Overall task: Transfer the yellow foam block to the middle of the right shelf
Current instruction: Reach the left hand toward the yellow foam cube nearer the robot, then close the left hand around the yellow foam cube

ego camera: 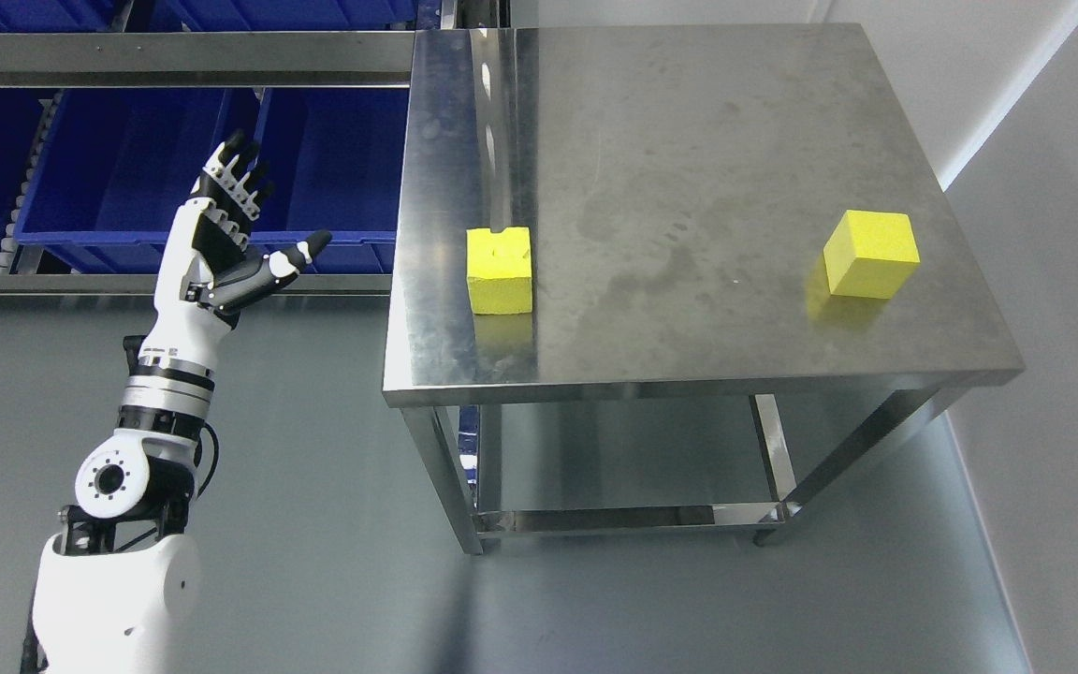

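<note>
Reaching upward well to the left of a steel table [689, 168], the robot's left hand [235, 239] hangs in the air with its fingers spread and thumb stuck out, gripping nothing; the right arm does not appear in the picture. Two yellow foam blocks sit on the tabletop. The left block [500, 271], with a small notch cut in its top edge, stands near the table's left edge, on the near half. The right block [871, 254] sits well apart from it, close to the right edge. Behind the hand, blue bins [221, 159] fill a metal rack [174, 58] at the far left. No shelf on the right can be seen, only a pale wall [1044, 281]. Several things could go wrong from here. With two similar blocks, the hand may go for the wrong one, since the task does not say which. The left block sits so near the edge that a sideways nudge from the fingers could push it off onto the floor. Soft foam may squash or slip out of a loose grasp. The arm could also strike the table's edge on its way in. No brand, label or readable writing shows anywhere.
</note>
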Robot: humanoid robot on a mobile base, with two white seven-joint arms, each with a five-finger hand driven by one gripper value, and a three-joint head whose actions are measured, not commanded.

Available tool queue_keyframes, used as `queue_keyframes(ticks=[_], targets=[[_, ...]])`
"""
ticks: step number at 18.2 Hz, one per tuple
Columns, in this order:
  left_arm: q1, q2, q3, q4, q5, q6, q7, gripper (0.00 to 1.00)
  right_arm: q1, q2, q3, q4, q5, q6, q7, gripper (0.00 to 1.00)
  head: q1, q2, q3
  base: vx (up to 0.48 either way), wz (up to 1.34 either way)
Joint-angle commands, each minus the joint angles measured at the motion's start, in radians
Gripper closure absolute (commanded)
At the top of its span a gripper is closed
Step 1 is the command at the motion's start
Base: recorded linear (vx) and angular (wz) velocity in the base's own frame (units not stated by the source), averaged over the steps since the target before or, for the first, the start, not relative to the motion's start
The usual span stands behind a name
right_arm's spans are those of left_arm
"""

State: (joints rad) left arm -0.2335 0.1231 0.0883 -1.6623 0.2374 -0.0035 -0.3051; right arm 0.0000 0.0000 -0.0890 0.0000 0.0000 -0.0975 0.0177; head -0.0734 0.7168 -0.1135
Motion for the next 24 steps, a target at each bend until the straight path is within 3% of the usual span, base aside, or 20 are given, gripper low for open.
queue_keyframes(ticks=[1, 5, 16, 24], targets=[[-0.096, 0.084, -0.042, 0.038, -0.08, 0.0, -0.257, 0.01, -0.002, -0.017, 0.0, -0.017, 0.0, 0.001, 0.001, 0.0, 0.0, 0.0, 0.0, 0.0, 0.0], [-0.186, 0.089, -0.15, 0.133, -0.255, 0.008, -0.432, 0.01, -0.002, -0.017, 0.0, -0.017, 0.0, 0.001, 0.001, 0.0, 0.0, 0.0, 0.0, 0.0, 0.0], [-0.323, 0.082, -0.337, 0.344, -0.345, 0.016, -0.457, 0.02, -0.002, -0.017, 0.0, -0.017, 0.0, 0.001, 0.001, 0.0, 0.0, 0.0, 0.0, 0.0, 0.0], [-0.377, 0.059, -0.386, 0.461, -0.345, 0.016, -0.466, 0.05, -0.002, -0.017, 0.0, -0.017, 0.0, 0.001, 0.001, 0.0, 0.0, 0.0, 0.0, 0.0, 0.0]])
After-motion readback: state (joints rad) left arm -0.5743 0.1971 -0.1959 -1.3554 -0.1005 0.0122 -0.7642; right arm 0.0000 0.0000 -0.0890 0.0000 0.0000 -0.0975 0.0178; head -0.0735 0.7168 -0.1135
